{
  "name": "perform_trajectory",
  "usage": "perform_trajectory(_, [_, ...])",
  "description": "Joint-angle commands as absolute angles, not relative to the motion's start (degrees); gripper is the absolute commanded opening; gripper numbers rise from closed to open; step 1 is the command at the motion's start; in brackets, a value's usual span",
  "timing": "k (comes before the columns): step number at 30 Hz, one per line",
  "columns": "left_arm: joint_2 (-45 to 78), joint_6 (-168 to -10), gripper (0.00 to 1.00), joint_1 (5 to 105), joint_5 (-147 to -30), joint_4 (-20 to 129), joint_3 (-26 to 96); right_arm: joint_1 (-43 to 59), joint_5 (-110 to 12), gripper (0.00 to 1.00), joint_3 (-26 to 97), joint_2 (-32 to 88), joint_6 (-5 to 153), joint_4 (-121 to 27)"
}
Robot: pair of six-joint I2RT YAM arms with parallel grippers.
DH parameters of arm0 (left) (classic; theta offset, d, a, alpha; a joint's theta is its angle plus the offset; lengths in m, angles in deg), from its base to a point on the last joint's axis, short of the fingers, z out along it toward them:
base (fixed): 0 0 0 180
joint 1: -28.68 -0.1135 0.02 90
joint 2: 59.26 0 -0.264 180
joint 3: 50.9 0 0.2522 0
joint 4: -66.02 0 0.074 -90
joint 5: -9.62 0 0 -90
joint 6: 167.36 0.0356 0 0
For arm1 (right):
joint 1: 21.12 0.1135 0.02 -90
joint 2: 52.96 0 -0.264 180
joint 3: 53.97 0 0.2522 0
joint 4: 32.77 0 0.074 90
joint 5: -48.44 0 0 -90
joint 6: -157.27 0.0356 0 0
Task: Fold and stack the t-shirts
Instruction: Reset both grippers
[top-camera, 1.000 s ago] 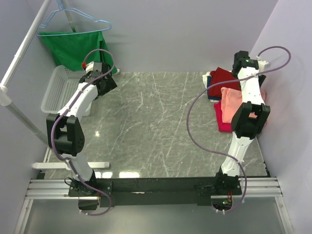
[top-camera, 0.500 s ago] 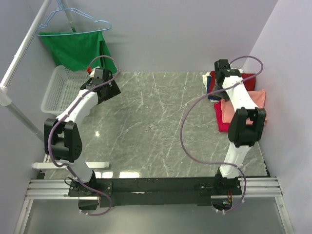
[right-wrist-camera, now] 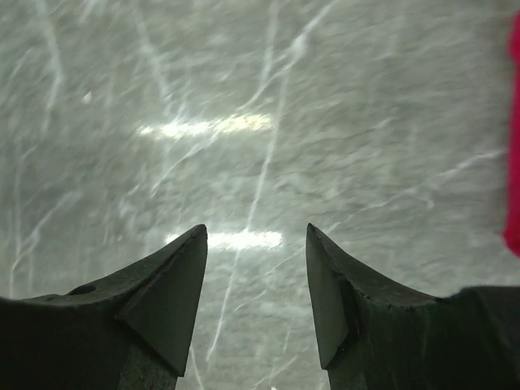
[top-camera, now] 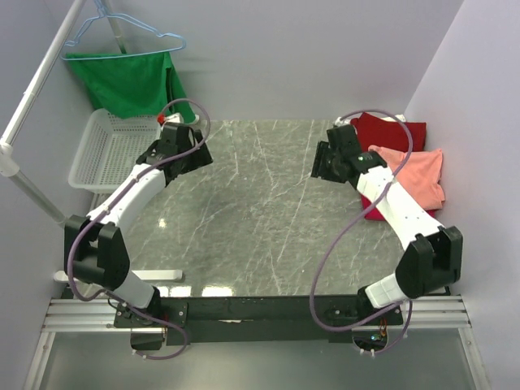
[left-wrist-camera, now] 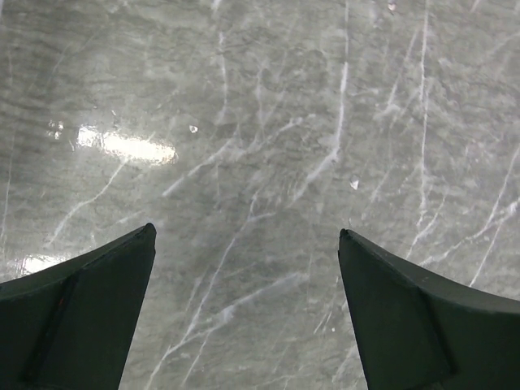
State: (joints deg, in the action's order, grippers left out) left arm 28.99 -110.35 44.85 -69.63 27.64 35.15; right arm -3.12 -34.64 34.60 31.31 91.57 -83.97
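Note:
Several t-shirts lie in a pile at the table's far right. The dark red one [top-camera: 398, 134] is at the back, the salmon-pink one [top-camera: 414, 171] lies over it, and the crimson-pink one [top-camera: 375, 210] peeks out under the arm; its edge shows in the right wrist view [right-wrist-camera: 513, 162]. My right gripper [top-camera: 322, 162] is open and empty over bare table, left of the pile; it also shows in the right wrist view [right-wrist-camera: 256, 236]. My left gripper [top-camera: 193, 154] is open and empty over bare table at the far left, also in the left wrist view [left-wrist-camera: 246, 240].
A white mesh basket [top-camera: 101, 150] stands at the far left, behind the left arm. A green garment [top-camera: 130, 81] hangs on a light-blue wire hanger [top-camera: 122, 28] from a white rail [top-camera: 41, 81]. Grey walls close in the back and right.
My right gripper has swung left off the shirt pile to over bare table. My left gripper has moved right and forward, away from the basket. The shirts have not moved.

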Motion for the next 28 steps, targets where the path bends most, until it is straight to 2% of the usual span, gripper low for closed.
perform_trajectory(1, [24.33, -108.56, 0.99, 47.57, -69.31, 29.41, 33.0, -0.38, -39.45, 0.59, 30.64, 24.74, 90.74, -75.37])
perform_trajectory(12, [15.8, -108.74, 0.99, 55.39, -63.6, 31.52, 25.8, 7.97, -41.3, 0.59, 20.97, 17.36, 89.16, -69.65])
perform_trajectory(28, [11.67, -109.79, 0.99, 59.71, -53.31, 26.86, 24.04, 10.08, -42.36, 0.58, 15.16, 9.18, 87.4, -69.91])
